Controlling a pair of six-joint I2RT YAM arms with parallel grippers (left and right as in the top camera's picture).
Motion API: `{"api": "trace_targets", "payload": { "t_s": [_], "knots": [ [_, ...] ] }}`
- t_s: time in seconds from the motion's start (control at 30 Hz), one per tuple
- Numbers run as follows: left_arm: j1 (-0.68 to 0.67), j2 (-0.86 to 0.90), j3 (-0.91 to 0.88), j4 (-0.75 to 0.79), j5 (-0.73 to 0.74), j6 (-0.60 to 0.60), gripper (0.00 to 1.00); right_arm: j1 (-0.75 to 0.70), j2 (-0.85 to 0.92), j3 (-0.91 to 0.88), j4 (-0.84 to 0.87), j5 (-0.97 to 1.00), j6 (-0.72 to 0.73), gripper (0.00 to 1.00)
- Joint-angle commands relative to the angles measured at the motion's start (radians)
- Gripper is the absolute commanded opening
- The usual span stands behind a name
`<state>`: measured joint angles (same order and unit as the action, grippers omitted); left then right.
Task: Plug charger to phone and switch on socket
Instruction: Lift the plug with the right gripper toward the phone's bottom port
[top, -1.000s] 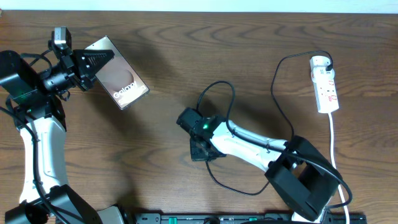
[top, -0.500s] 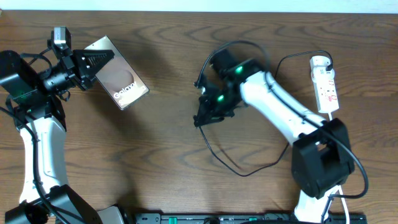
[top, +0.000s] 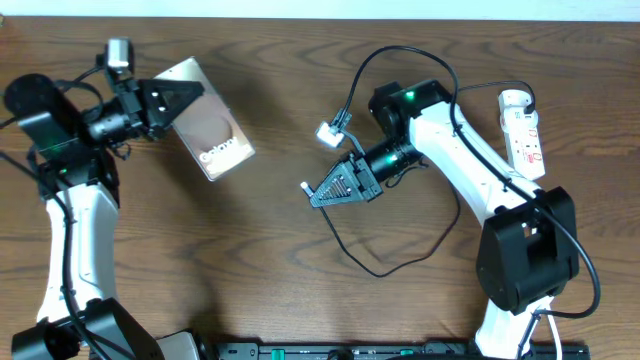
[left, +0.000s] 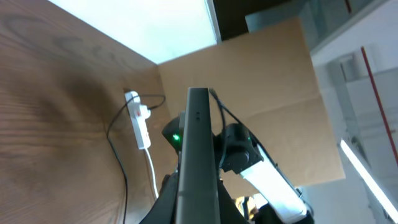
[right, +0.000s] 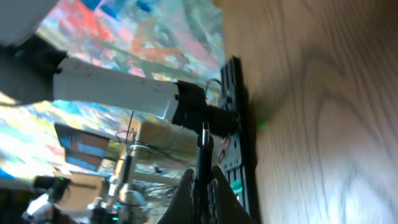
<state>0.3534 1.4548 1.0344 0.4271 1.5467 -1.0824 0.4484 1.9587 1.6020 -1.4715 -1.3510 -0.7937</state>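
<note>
- Two grippers clenched: left gripper (top: 178, 97) grasps the phone (top: 212, 130), near the table's (top: 250, 290) far-left edge.
- Right gripper (top: 312, 189) pinches the charger (top: 378, 273) plug tip, mid-table.
- Socket (top: 524, 135) lies far right; bare wood between phone and plug.

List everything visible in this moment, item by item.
phone: one, dark brown-grey with white lettering, held up at upper left
charger: one, thin black cable, looping over the table right of centre, plug end held up at centre
socket: one, white power strip, far right
table: one, brown wood, under everything
left gripper: one, black, jaws shut on the phone
right gripper: one, black, jaws shut on the charger
</note>
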Motion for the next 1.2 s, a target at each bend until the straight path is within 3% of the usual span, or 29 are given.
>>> {"api": "trace_targets", "payload": {
  "t_s": [0.0, 0.63, 1.17],
  "knots": [
    [-0.032, -0.014, 0.009, 0.009, 0.012, 0.051, 0.07, 0.024, -0.004, 0.014, 0.016, -0.092, -0.132, 0.01],
    [-0.130, -0.014, 0.009, 0.010, -0.056, 0.069, 0.07, 0.106, -0.004, 0.014, 0.193, -0.211, -0.124, 0.01],
    [-0.130, -0.014, 0.009, 0.009, -0.093, 0.069, 0.07, 0.106, -0.004, 0.014, 0.464, -0.210, 0.197, 0.01]
  ]
}}
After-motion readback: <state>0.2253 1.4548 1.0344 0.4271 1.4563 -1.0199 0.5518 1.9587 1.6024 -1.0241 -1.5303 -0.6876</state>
